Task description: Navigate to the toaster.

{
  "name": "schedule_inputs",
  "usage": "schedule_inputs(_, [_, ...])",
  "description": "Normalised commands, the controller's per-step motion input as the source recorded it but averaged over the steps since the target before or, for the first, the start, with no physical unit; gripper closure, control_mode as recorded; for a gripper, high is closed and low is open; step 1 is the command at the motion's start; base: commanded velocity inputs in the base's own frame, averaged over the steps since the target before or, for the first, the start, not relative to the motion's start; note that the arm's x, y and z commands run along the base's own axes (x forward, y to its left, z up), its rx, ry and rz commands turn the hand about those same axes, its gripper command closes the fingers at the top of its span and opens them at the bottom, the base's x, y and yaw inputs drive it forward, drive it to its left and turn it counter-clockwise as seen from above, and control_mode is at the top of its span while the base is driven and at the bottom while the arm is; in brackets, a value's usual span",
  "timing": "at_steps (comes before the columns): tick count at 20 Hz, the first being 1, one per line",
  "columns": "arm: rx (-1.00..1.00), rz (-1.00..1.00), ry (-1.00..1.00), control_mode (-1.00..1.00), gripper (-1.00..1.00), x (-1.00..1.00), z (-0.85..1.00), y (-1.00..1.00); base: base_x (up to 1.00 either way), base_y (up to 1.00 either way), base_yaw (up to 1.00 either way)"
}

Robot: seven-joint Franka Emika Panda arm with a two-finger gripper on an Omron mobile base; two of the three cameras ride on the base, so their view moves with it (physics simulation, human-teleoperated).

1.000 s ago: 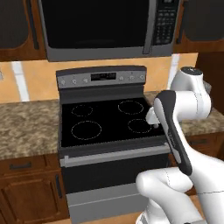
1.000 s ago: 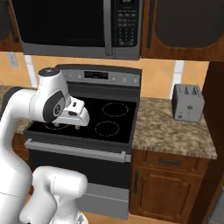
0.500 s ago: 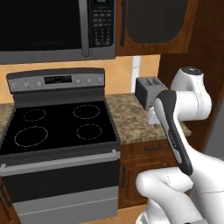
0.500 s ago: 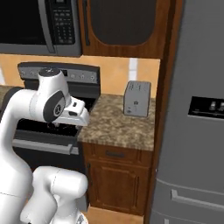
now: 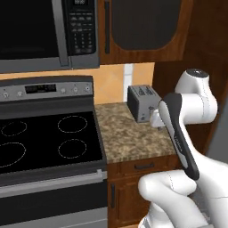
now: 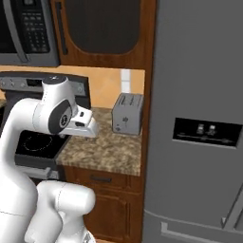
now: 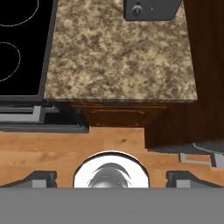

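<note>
The toaster [image 5: 143, 103] is a small grey-silver box with two dark top slots, standing at the back of the speckled granite counter [image 5: 129, 136], right of the stove. The right base view has the toaster [image 6: 127, 114] near the middle, against the orange wall. In the hand view the toaster's [image 7: 151, 9] front end sits at the top edge. My gripper [image 7: 112, 177] hangs over the wooden floor in front of the counter, open, with nothing between its widely spread fingertips [image 7: 41, 178]. The hand [image 6: 85, 126] is held short of the toaster, out in front of the counter's edge.
A black glass-top stove [image 5: 42, 142] adjoins the counter on the left, with a microwave [image 5: 44, 33] above it. A tall grey fridge [image 6: 199, 123] stands right of the counter. Dark wood cabinets [image 6: 102, 28] hang overhead, and a drawer [image 5: 144, 167] sits below.
The whole picture has shifted left, so the base has driven right: the stove slid towards the left edge, the toaster came to the middle, and the fridge came into view. The arm's pose is unchanged.
</note>
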Motion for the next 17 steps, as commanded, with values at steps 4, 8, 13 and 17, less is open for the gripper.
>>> schedule_inputs(4, [0.00,0.00,0.00,1.00,-1.00,0.00,0.00,0.00,0.76,-0.15,0.00])
schedule_inputs(8, [0.00,0.00,0.00,1.00,-1.00,0.00,0.00,0.00,0.63,-0.38,0.00])
schedule_inputs(13, [0.00,0.00,0.00,1.00,-1.00,0.00,0.00,0.00,0.55,-0.43,0.00])
schedule_inputs(17, [0.00,0.00,0.00,1.00,-1.00,0.00,0.00,0.00,0.30,-0.68,-0.07])
